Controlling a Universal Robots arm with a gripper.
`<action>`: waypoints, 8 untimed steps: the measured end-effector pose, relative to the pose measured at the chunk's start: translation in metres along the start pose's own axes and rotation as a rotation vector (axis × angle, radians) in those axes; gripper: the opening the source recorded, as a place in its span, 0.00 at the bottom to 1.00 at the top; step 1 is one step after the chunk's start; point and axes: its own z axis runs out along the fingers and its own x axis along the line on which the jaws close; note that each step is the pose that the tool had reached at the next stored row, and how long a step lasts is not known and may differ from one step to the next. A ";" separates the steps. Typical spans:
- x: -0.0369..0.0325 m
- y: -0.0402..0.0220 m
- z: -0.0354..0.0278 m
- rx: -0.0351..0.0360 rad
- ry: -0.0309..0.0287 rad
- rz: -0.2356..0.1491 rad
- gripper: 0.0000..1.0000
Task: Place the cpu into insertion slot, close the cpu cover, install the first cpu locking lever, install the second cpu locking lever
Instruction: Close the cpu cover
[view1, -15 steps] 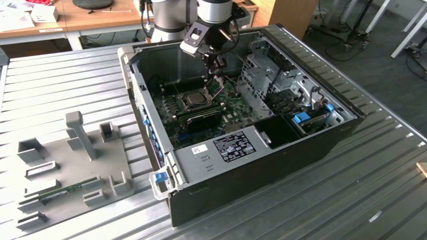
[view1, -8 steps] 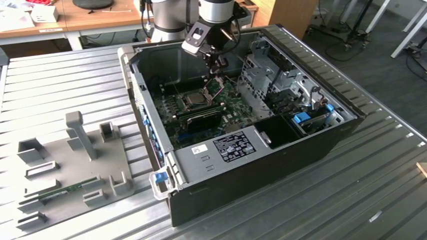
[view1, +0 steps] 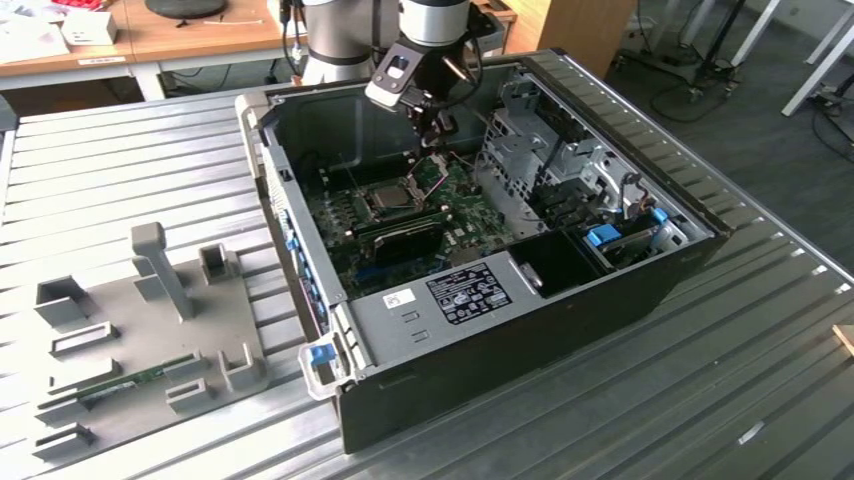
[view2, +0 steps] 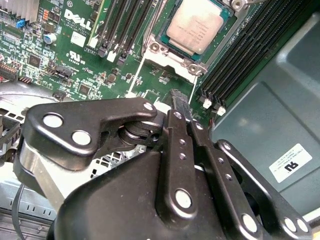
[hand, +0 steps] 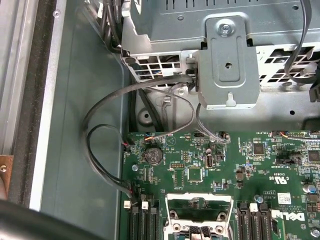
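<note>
cpu (view2: 195, 25) is beside raised cpu cover (view2: 167, 54), flanked by memory slots (view2: 242, 52); gripper (view2: 179, 100) is held clenched on nothing, near cover edge

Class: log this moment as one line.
chip: silver-grey square cpu seated in black-rimmed socket | cover: thin silvery metal frame raised, not closed | pincer: shut, tips at cover's free edge
</note>
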 end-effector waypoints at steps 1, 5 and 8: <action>0.0000 0.0001 0.0000 0.0001 0.0000 0.000 0.10; 0.0000 0.0016 0.0002 0.0004 0.0000 0.000 0.10; 0.0001 0.0034 0.0003 0.0012 0.0000 0.000 0.10</action>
